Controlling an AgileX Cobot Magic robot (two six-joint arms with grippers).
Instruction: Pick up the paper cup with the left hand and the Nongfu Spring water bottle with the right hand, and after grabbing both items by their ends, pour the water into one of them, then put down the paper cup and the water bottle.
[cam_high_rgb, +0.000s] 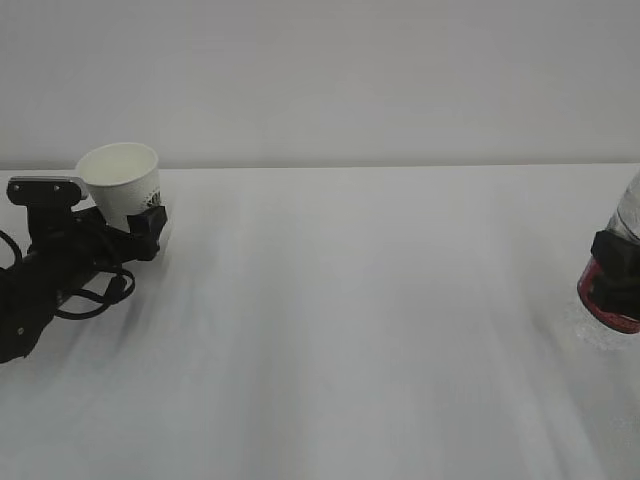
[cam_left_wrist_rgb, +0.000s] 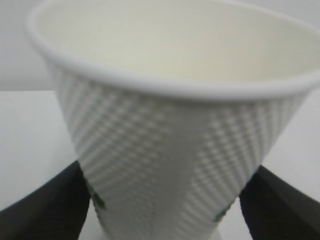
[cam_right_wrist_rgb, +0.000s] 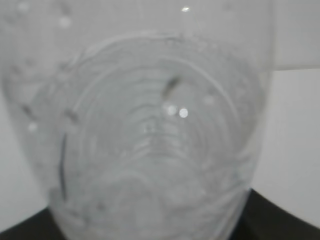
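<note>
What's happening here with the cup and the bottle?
A two-armed robot is working at a white table. Its left gripper has its fingers on either side of a white paper cup near the base; whether it is squeezing the cup is unclear. At the far right, the right gripper holds a clear water bottle around its red label. Nothing is being poured.

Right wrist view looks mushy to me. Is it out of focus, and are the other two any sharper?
Right wrist view: bottle fills the frame, soft all over, with small bright glints. Left wrist view: cup close and slightly soft, ribbing readable, fingers blurred. Exterior view: even flat light, faint shadows on the table, bottle cut off at the right edge.
</note>
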